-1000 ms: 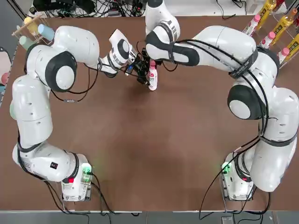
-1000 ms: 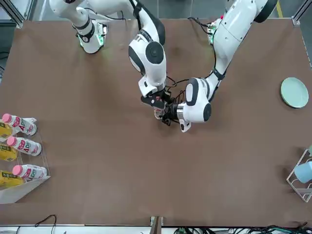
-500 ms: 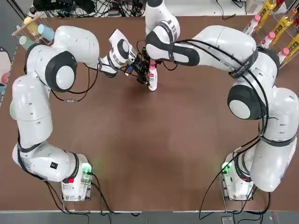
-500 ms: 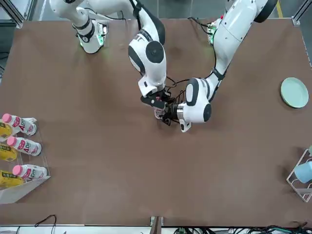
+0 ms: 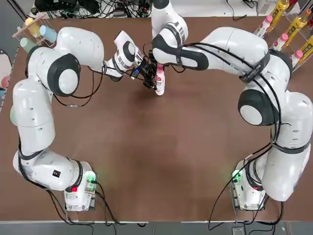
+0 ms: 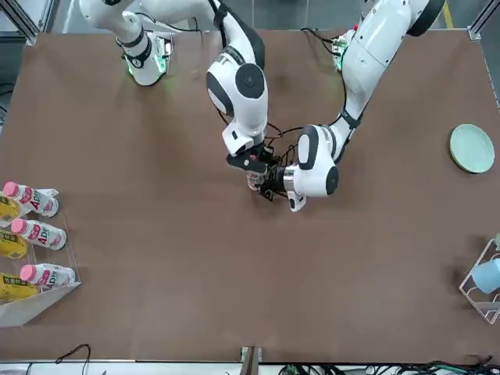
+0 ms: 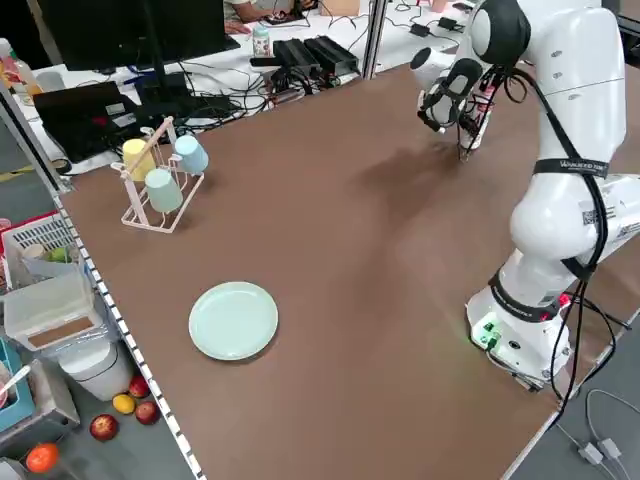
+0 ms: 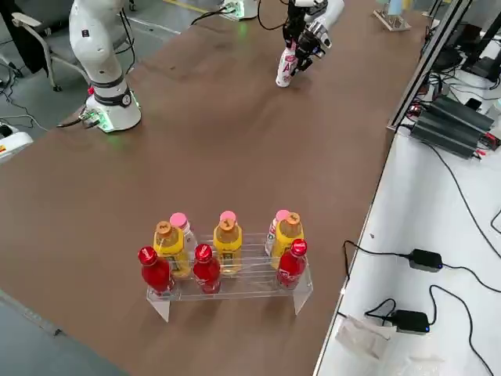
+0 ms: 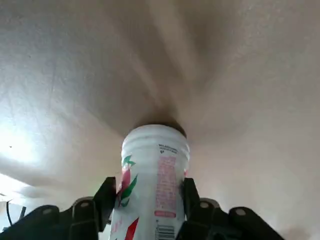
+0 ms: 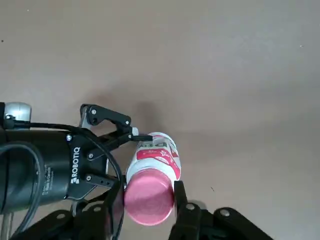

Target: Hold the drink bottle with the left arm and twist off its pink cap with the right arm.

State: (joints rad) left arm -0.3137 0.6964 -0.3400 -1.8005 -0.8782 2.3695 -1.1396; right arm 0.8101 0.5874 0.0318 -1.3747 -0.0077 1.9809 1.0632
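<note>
The drink bottle (image 5: 159,82) stands upright at the far middle of the table, white with a red-and-green label (image 9: 150,175). My left gripper (image 9: 148,194) comes in level from the left and is shut on its body, one finger (image 9: 106,196) on each side. From above, my right gripper (image 10: 145,201) is shut on the pink cap (image 10: 148,197), with its fingers (image 10: 179,199) pressed against the cap's sides. The left gripper (image 10: 112,132) also shows in the right wrist view, clamped on the bottle below the cap. In the front view both grippers meet at the bottle (image 6: 254,180).
A clear rack of yellow, red and white bottles (image 8: 227,254) stands at the table's far right corner (image 5: 288,29). A cup rack (image 5: 35,29) stands at the far left corner. A pale green plate (image 6: 472,148) lies near the left edge.
The right gripper's fingers have closed the last bit onto the pink cap. The bottle and the left gripper have stayed where they were.
</note>
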